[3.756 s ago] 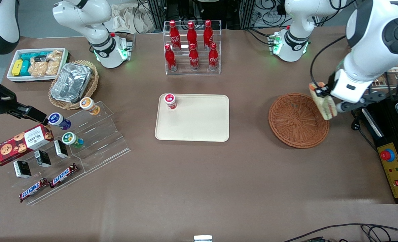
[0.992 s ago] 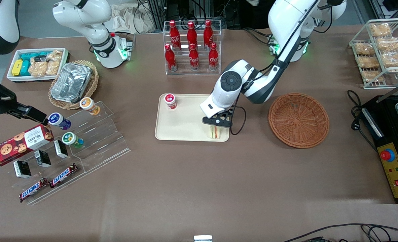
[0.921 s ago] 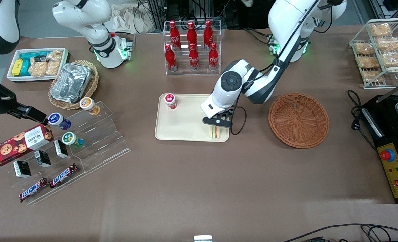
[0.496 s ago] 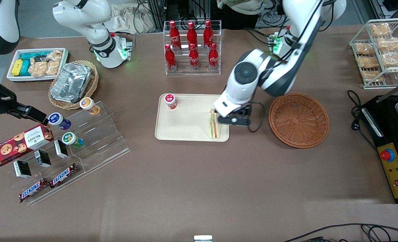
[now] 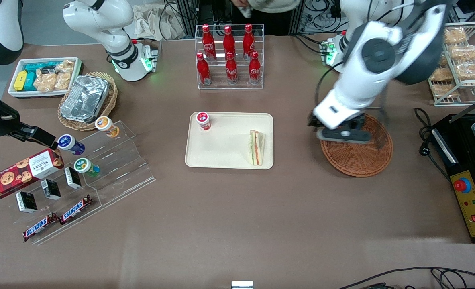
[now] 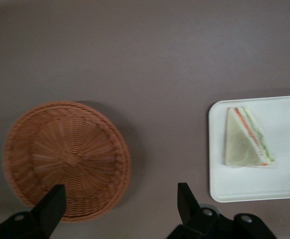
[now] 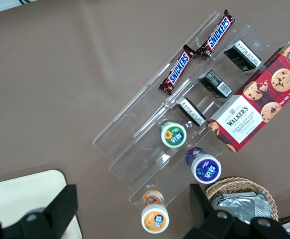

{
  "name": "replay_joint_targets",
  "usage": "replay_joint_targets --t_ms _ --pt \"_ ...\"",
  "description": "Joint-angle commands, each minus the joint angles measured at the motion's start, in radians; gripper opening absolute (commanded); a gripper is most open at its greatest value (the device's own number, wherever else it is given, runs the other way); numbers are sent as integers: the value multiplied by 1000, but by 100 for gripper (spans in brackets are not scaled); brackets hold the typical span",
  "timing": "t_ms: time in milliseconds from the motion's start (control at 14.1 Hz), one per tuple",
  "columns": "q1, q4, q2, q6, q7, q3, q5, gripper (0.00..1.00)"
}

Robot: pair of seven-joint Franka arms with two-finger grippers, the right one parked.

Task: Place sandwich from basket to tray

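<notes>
Brown tabletop (image 5: 229, 224) carries everything, and the tray (image 5: 221, 148) at its middle serves as the landmark. On the tray, the sandwich (image 5: 256, 147) lies flat near the corner closest to the front camera and toward the working arm's end, its layered filling edge showing; the wrist view shows the sandwich (image 6: 245, 138) alone on the tray (image 6: 264, 186), nothing touching it. A small red-capped cup (image 5: 203, 121) stands on the tray's corner farthest from the sandwich. Beside the tray, toward the working arm's end, sits the basket (image 5: 361, 156), holding nothing. The gripper (image 5: 343, 134) hangs above the basket's rim nearest the tray, its fingers (image 6: 186, 201) spread apart and holding nothing. A rack of red bottles (image 5: 229, 56) stands farther from the front camera than the tray.
</notes>
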Motion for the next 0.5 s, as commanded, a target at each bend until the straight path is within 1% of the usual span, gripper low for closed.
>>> replay_joint_targets --t_ms 0,71,213,354,425 --pt "101 -4 -69 -77 148 -4 10 99" --pt "144 -4 -82 -86 198 -4 11 99" --pt "198 2 -96 -120 242 -5 62 99" --pt "253 42 -93 -157 305 -7 50 99" --pt "270 60 -91 -164 343 -7 62 99"
